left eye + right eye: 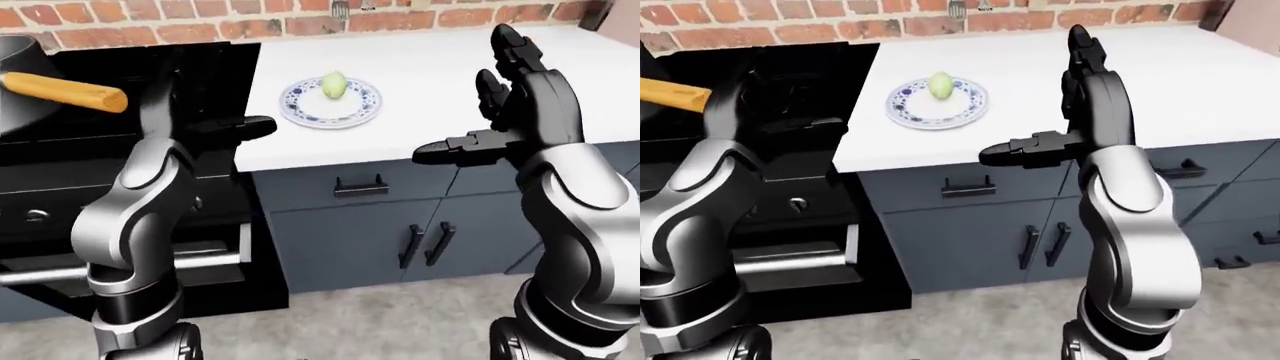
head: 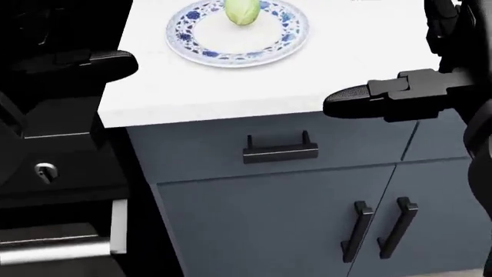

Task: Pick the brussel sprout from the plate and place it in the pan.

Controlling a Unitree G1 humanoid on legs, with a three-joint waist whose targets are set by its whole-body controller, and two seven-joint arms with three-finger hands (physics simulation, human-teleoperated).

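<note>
Worktop point(image 1: 480, 82): you face a white slab over blue-grey cabinets, a red brick wall along the top of the eye views.
Stove point(image 1: 120, 112): black, on the left of your views, touching the worktop's left edge.
Pan point(image 1: 20, 82): dark, at the left edge of the left-eye view; its orange handle point(image 1: 65, 91) points right.
Right hand point(image 1: 500, 105): raised right of the plate, fingers spread, grasping nothing.
Left hand point(image 1: 215, 124): your dark fingers are extended over the stove edge, empty.
Plate point(image 1: 330, 103): blue-patterned, near the worktop's left end.
Brussel sprout point(image 1: 333, 85): pale green, resting on the plate, between your hands.
</note>
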